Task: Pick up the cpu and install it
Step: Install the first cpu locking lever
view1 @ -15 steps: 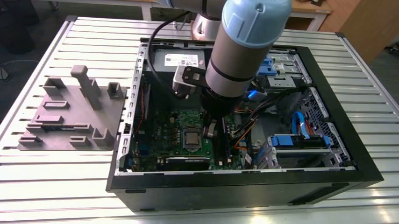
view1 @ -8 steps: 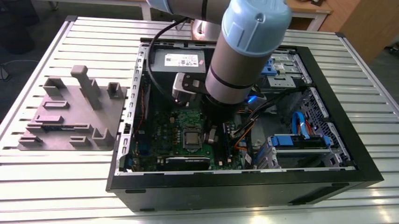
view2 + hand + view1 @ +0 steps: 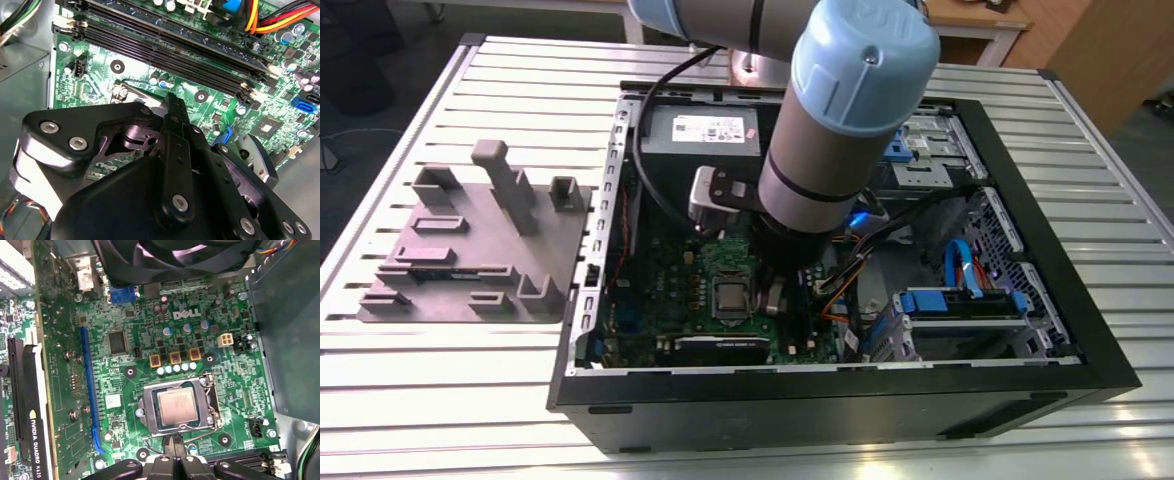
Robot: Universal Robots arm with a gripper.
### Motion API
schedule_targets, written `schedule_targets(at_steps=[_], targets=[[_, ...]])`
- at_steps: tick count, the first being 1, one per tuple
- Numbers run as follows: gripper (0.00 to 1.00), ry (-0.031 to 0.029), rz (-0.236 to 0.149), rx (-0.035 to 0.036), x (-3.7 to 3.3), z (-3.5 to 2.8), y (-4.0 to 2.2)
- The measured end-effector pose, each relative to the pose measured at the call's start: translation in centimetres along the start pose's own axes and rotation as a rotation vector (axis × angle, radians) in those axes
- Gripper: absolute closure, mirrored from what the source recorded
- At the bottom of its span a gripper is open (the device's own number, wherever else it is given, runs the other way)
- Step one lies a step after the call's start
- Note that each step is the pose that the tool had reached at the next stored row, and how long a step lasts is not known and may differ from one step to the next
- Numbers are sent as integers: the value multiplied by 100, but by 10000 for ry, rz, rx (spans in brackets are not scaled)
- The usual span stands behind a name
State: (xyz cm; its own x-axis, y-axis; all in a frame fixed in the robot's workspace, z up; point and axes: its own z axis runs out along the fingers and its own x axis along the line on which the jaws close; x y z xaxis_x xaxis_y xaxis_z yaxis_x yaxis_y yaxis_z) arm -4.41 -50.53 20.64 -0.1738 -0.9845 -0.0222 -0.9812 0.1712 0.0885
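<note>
The cpu [image 3: 176, 407] lies flat inside the metal socket frame [image 3: 149, 415] on the green board [image 3: 125, 390], with its shiny top facing up. My tool [image 3: 175, 442] hangs just beside this frame, on the side toward the long black memory slots [image 3: 175, 55], and it does not touch the cpu. The fingers of my tool are pressed together and there is nothing between them. On the far side of the frame from my tool I see a row of small capacitors and then a black fan [image 3: 175, 255]. The board sits in an open computer case [image 3: 854, 400]. Well apart from the frame, outside the case, a grey plastic block [image 3: 474, 250] stands on the slatted surface [image 3: 454, 380].
</note>
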Motion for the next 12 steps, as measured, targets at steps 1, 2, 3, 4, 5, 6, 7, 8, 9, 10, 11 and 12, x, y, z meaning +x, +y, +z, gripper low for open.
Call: schedule_targets(at_steps=[1, 2, 3, 4, 5, 6, 7, 8, 9, 10, 11, 12], targets=[[90, 0, -29, 14, 8, 6, 0], [90, 1, -62, 25, 14, 11, 2], [90, 1, -96, 33, 18, 18, 5], [90, 4, -131, 34, 20, 28, 6], [90, 7, -172, 36, 22, 38, 10], [90, 12, -224, 38, 24, 47, 14], [90, 17, -279, 38, 27, 54, 15], [90, 22, -337, 40, 29, 60, 16], [90, 25, -400, 51, 31, 65, 17], [90, 27, -464, 65, 31, 68, 18], [90, 31, -529, 76, 33, 71, 18], [90, 34, -576, 80, 33, 75, 17]])
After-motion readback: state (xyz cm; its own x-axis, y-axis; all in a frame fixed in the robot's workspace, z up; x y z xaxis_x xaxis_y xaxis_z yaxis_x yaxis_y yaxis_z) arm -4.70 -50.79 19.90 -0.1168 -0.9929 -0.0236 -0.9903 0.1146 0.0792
